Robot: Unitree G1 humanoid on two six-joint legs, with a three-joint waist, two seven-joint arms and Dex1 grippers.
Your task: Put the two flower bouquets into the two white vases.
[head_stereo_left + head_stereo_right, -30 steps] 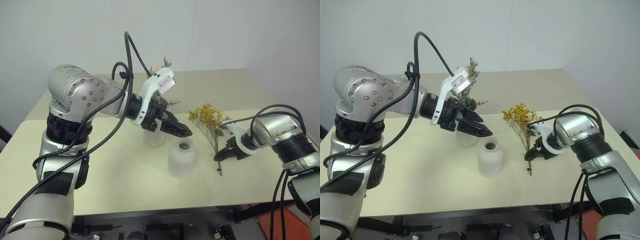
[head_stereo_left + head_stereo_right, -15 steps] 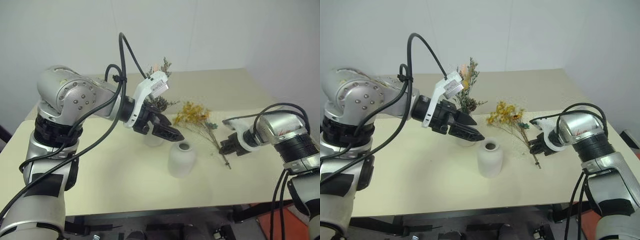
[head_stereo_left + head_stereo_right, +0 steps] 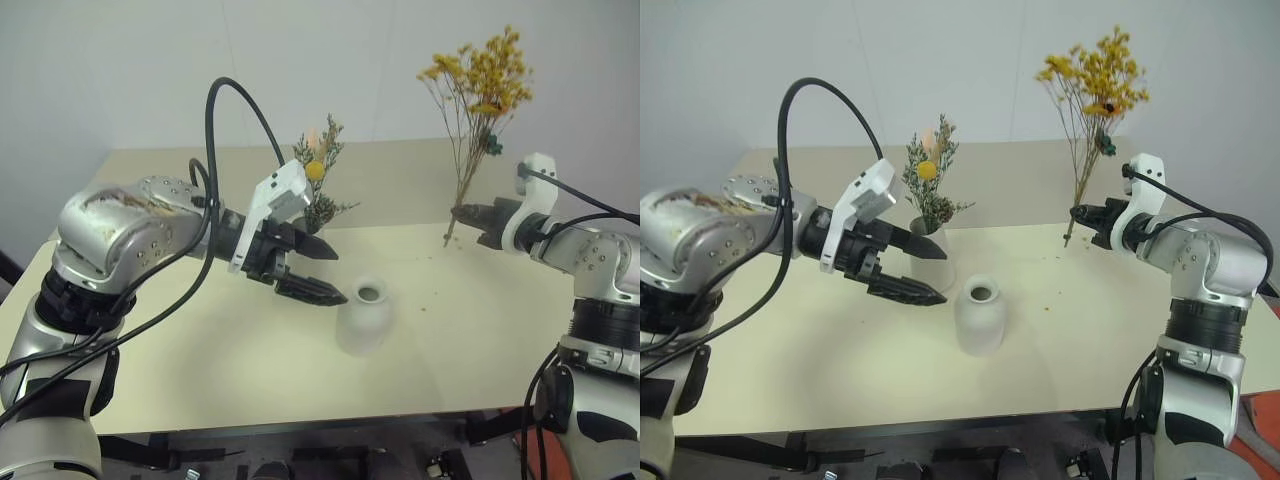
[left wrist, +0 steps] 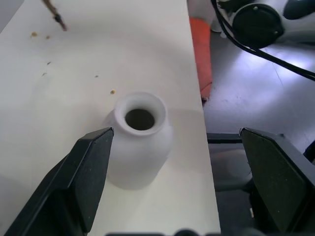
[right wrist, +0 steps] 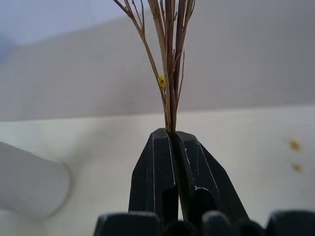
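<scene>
My right gripper (image 3: pixel 470 213) is shut on the stems of the spray of tiny yellow blossoms (image 3: pixel 482 72) and holds it upright, high over the table's right side; the right wrist view shows the thin stems (image 5: pixel 170 73) pinched between the closed fingers (image 5: pixel 155 167). The small dried bunch (image 3: pixel 928 180) with its yellow ball stands in the taller white vase (image 3: pixel 935 265). The squat white vase (image 3: pixel 363 318) sits mid-table, mouth up and empty (image 4: pixel 140 119). My left gripper (image 3: pixel 325 272) is open just left of the squat vase, in front of the tall one.
The beige table (image 3: pixel 200 370) carries a few fallen yellow crumbs (image 3: pixel 425 300) to the right of the squat vase. A pale wall rises behind the table. Past the table's right edge, something orange (image 4: pixel 199 49) lies on the floor.
My right gripper closed on the yellow spray's stems, lifted it off the table and swung it upright. My left gripper rolled and drew back a little to the left, staying open.
</scene>
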